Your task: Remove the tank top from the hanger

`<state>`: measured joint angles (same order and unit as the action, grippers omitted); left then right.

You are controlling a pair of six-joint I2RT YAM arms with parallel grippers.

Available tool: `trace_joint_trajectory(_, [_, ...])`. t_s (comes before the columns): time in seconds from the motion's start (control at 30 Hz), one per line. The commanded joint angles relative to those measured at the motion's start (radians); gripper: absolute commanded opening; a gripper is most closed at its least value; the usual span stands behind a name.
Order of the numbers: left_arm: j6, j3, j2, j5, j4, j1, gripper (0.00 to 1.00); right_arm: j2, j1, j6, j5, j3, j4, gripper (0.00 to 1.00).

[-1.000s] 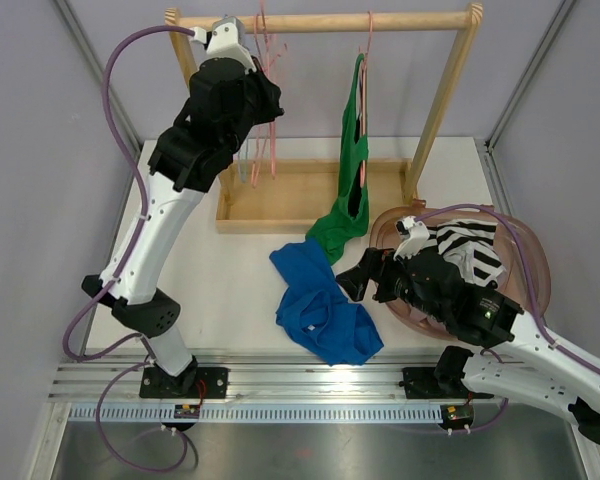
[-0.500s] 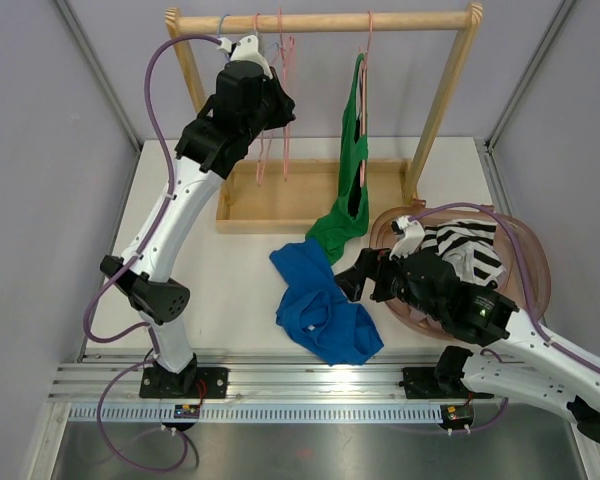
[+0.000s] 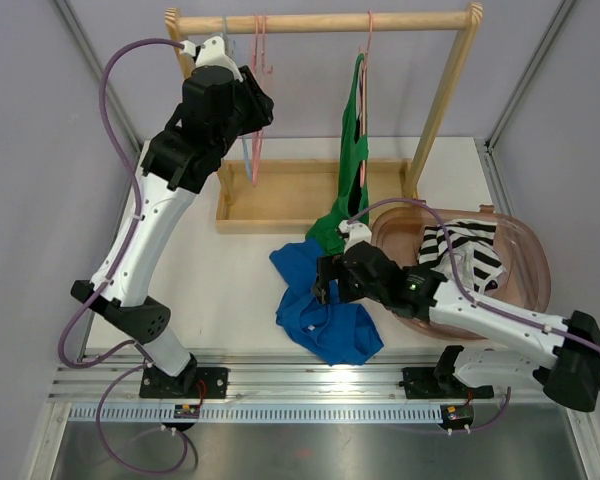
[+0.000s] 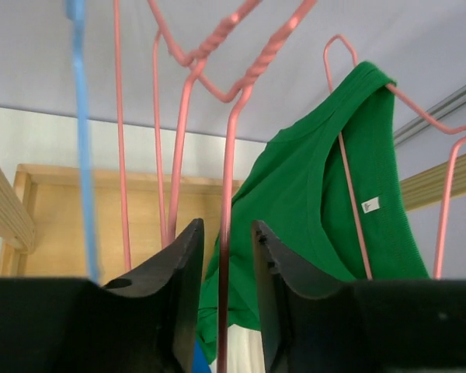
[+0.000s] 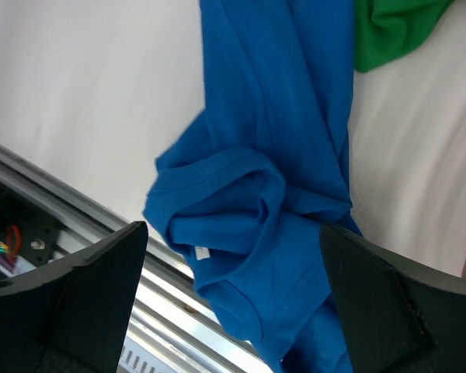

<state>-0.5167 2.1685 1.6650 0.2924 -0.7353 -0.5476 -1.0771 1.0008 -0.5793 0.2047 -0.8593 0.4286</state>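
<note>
- The green tank top (image 3: pixel 352 150) hangs on a pink hanger (image 3: pixel 368 45) from the wooden rail (image 3: pixel 320 20), upper middle, with its hem on the worktop (image 3: pixel 230 270).
- The left gripper (image 4: pixel 225 256), upper left, has its jaws slightly apart around an empty hanger (image 4: pixel 227 155).
- The right gripper (image 5: pixel 229 233), jaws wide apart, hovers over the blue shirt (image 5: pixel 279 116).

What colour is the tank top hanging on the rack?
Green. The tank top shows best in the left wrist view, close up.

Three garments (image 3: pixel 332 232) (image 3: pixel 310 300) (image 3: pixel 472 250), two arms (image 3: pixel 160 215) (image 3: pixel 490 318), one basket (image 3: pixel 536 272)
</note>
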Motion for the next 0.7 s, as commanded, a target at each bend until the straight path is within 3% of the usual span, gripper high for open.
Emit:
trace_joint_trajectory(0.0, [0.012, 0.011, -0.047, 0.019, 0.005, 0.012, 0.39, -0.082, 0.009, 0.013, 0.002, -0.026, -0.042, 0.99])
trace_joint_trajectory(0.03, [0.012, 0.010, -0.050, 0.019, 0.001, 0.012, 0.47, -0.099, 0.009, 0.010, 0.016, -0.024, -0.048, 0.99])
trace_joint_trajectory(0.13, [0.020, -0.009, -0.076, -0.010, -0.001, 0.014, 0.58, -0.179, 0.010, 0.001, 0.045, -0.037, -0.041, 1.00])
trace_joint_trajectory(0.43, [0.027, -0.238, -0.290, -0.185, 0.083, 0.011, 0.79, -0.437, 0.035, 0.009, -0.004, -0.090, -0.064, 1.00])
trace_joint_trajectory(0.5, [0.047, -0.272, -0.333, -0.190, 0.076, 0.011, 0.99, -0.507, 0.041, 0.009, 0.001, -0.110, -0.053, 1.00])
trace_joint_trajectory(0.6, [0.066, -0.343, -0.428, -0.167, 0.060, 0.011, 0.99, -0.589, 0.055, 0.012, 0.004, -0.122, -0.050, 0.99])
trace_joint_trajectory(0.63, [0.070, -0.369, -0.485, -0.154, 0.057, 0.009, 0.99, -0.604, 0.058, 0.016, -0.022, -0.124, -0.057, 0.94])
trace_joint_trajectory(0.67, [0.075, -0.421, -0.514, -0.144, 0.056, 0.009, 0.99, -0.622, 0.067, 0.022, -0.030, -0.122, -0.074, 0.83])
